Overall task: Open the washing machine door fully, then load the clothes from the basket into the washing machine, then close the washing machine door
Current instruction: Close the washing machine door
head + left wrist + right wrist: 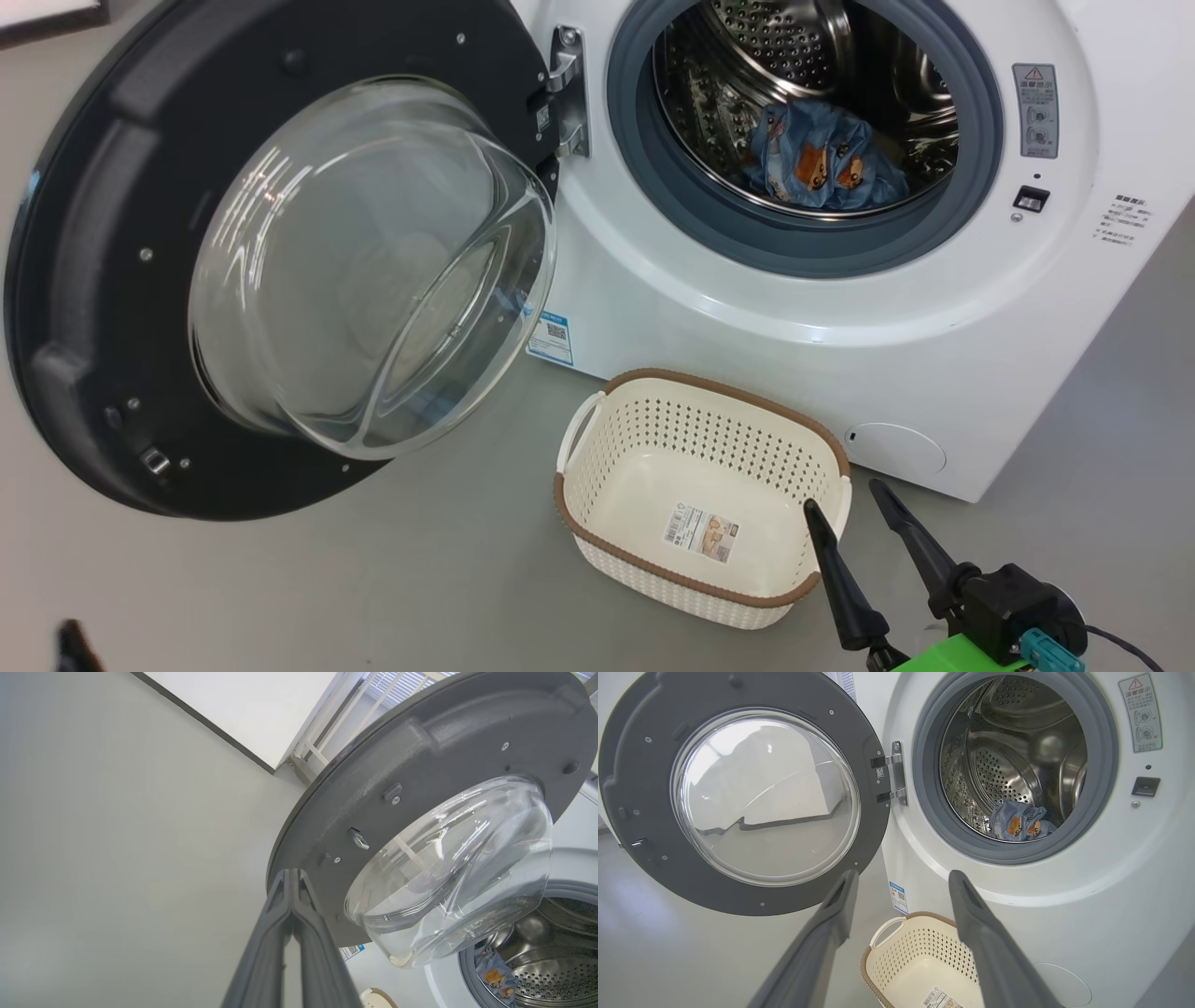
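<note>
Lying inside the washing machine [840, 308]: the clothes [822, 159].

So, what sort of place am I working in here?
Probably a laundry area, perhaps a bare test room: a white front-loading washing machine with its door swung open, a small basket on the plain grey floor, and clothes in the drum.

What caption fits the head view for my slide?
Door open, clothes in drum, basket empty, right gripper open.

Grey floor [392, 597] (smooth); white wall [243, 709], dark skirting [205, 724].
</note>
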Controlling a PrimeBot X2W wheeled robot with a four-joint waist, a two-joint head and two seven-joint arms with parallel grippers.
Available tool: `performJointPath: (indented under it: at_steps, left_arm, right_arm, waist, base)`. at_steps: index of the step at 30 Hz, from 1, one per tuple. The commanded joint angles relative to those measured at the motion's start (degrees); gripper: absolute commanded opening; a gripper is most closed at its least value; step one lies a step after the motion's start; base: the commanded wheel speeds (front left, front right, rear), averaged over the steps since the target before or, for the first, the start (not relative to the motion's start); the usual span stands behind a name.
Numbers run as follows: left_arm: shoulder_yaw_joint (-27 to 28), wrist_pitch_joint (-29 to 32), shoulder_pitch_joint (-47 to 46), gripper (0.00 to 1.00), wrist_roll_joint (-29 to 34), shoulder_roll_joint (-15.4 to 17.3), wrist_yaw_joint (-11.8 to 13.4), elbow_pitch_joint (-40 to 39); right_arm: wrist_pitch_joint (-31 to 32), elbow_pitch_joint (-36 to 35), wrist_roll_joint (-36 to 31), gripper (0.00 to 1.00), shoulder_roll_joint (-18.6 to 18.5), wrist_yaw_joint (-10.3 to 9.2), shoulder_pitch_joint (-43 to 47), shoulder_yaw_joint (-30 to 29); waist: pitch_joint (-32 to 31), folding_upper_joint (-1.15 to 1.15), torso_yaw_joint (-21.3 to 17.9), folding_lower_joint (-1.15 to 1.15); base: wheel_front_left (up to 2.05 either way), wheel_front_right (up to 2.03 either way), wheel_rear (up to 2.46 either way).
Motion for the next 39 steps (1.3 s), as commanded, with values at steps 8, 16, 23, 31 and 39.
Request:
performJointPath:
  at_steps: [8, 16, 23, 31, 39]
  left_arm:
    - [14.28, 7.34, -11.79, 0.0, -22.7, 8.19, -5.55, 4.21]
    - [21.17, 18.65, -24.94, 0.0, -36.56, 20.63, -5.99, 19.1]
    - [21.51, 25.27, -34.45, 0.0, -41.2, 26.1, -6.1, 28.28]
    - [20.12, 29.47, -42.67, 0.0, -42.34, 29.72, -6.18, 36.62]
    - [19.33, 33.49, -45.58, 0.0, -42.94, 31.55, -6.19, 38.46]
  right_arm:
    - [-0.69, -1.47, -0.32, 1.0, -0.37, 0.35, -0.33, 1.24]
    - [-0.69, -1.37, -0.53, 1.0, -0.37, 0.35, 0.17, 0.97]
    - [-0.69, -1.82, -0.63, 1.0, -0.37, 0.35, 1.44, 0.25]
    - [-0.69, -2.6, -1.5, 1.0, -0.37, 0.35, 3.48, -0.93]
    - [-0.69, -2.6, -3.31, 1.0, -0.37, 0.35, 4.05, -0.59]
  waist:
    - [0.92, 0.0, 0.56, 0.0]
    - [1.31, 0.0, 0.54, 0.0]
    - [1.79, 0.0, 0.39, 0.0]
    - [2.35, 0.0, -0.37, 0.0]
    - [3.31, 0.0, -2.57, 0.0]
  base:
    - [0.0, 0.0, 0.0]
    - [0.0, 0.0, 0.0]
    - [0.0, 0.0, 0.0]
    - [0.0, 0.0, 0.0]
    - [0.0, 0.0, 0.0]
